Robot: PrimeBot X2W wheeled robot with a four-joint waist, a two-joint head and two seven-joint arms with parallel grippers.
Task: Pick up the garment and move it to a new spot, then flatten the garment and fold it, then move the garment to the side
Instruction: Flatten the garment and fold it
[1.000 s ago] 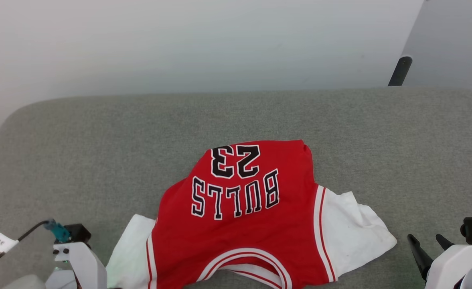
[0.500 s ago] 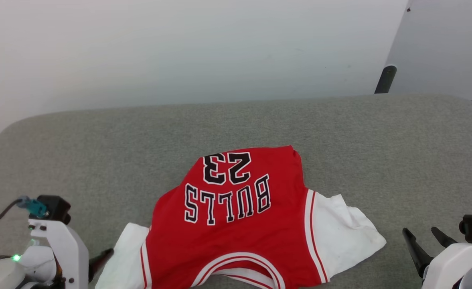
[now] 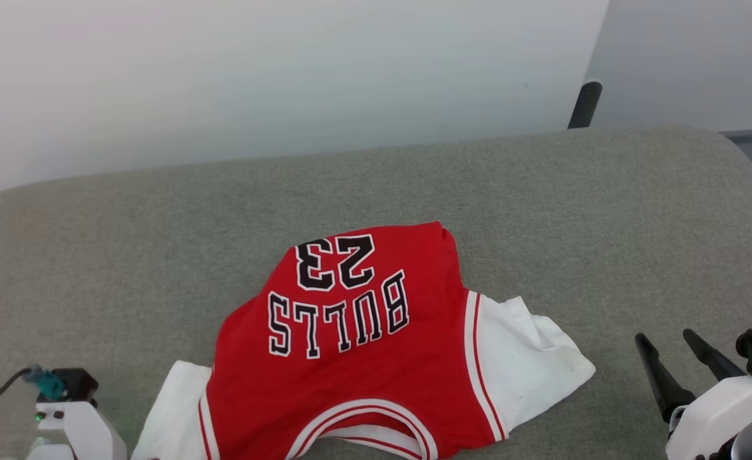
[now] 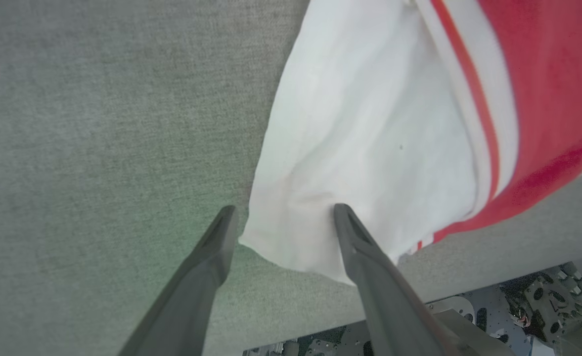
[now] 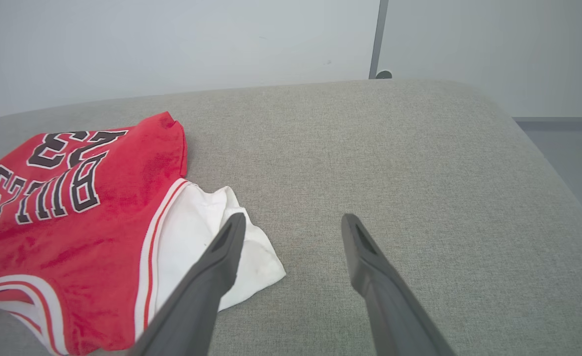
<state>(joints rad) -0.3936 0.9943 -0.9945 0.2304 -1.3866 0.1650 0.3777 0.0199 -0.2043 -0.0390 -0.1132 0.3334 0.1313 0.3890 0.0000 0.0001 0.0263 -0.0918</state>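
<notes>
From the head view you get the whole layout. The garment [image 3: 350,358] lies on the grey tabletop [image 3: 542,191] at the near edge, about midway across. Its "BULLS 23" lettering reads upside down to you. The striped collar points toward the robot and the narrower red end points toward the pale wall [image 3: 286,76], so the long axis runs near to far, leaning slightly right. The white sleeves spread out to either side.

The left wrist view adds the close detail. The left gripper [image 4: 284,210] has its jaws apart, straddling the corner of the robot's-left white sleeve, with one finger over the grey weave and the other over the sleeve, and they are not clamped on it.

The right wrist view shows the right gripper [image 5: 293,217] with its jaws also apart. It is above bare tabletop just beside the other sleeve, which is rumpled.

The red body looks soft and slightly napped, with shallow creases. The tabletop has a coarse woven cover and rounded corners. A dark post [image 3: 583,105] stands behind its far edge.
</notes>
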